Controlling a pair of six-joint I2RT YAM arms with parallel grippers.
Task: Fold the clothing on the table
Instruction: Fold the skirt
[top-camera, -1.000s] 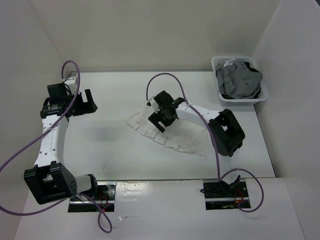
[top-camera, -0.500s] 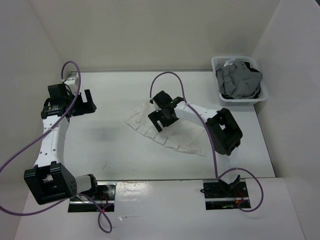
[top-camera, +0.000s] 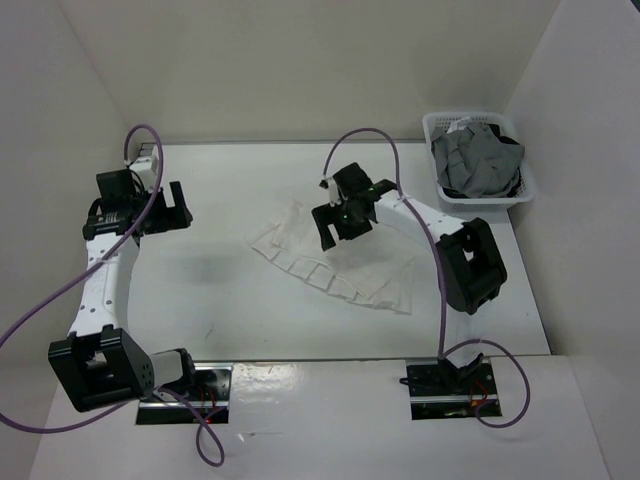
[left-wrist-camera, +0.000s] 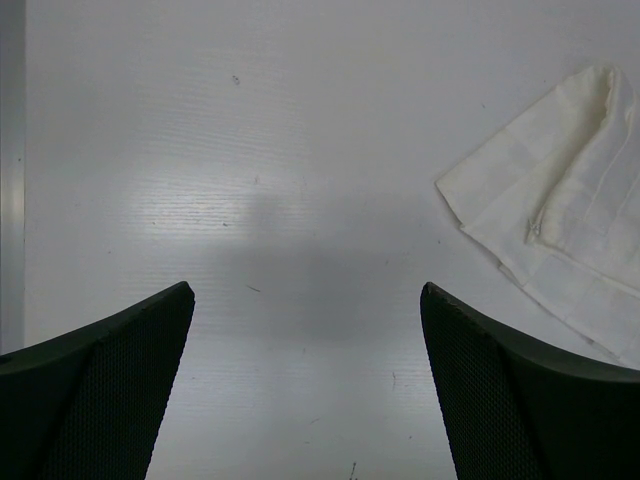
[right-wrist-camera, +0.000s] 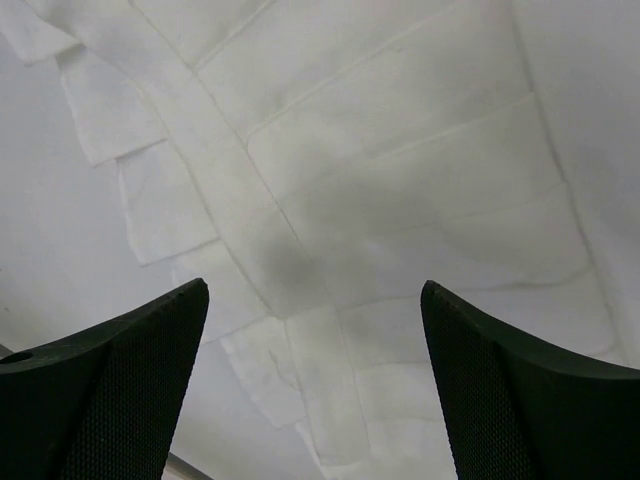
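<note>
So the skirt (top-camera: 330, 265) is lying spread out flat on the surface (top-camera: 220, 300), roughly in the middle and a bit slanted. Its pleat lines are pretty clear from above. It looks unfolded apart from the left corner, where the left wrist view shows an edge doubled over.

The right end effector (top-camera: 340, 224) hangs over the far part of the skirt. It's wide open with nothing pinched between the fingers (right-wrist-camera: 100, 400). Its wrist view is basically all pleated white cloth, with a soft shadow on it between the two fingers. Can't tell for sure if the tips touch the fabric.

The left end effector (top-camera: 172, 207) is well off to the left of the skirt and also wide open, holding nothing. Under it is just bare surface, and the skirt's left corner peeks in at the right of that wrist view.

Far-right of the skirt and well apart from it, there's a white basket (top-camera: 480, 200) with a grey garment (top-camera: 470, 165) bunched up inside.
</note>
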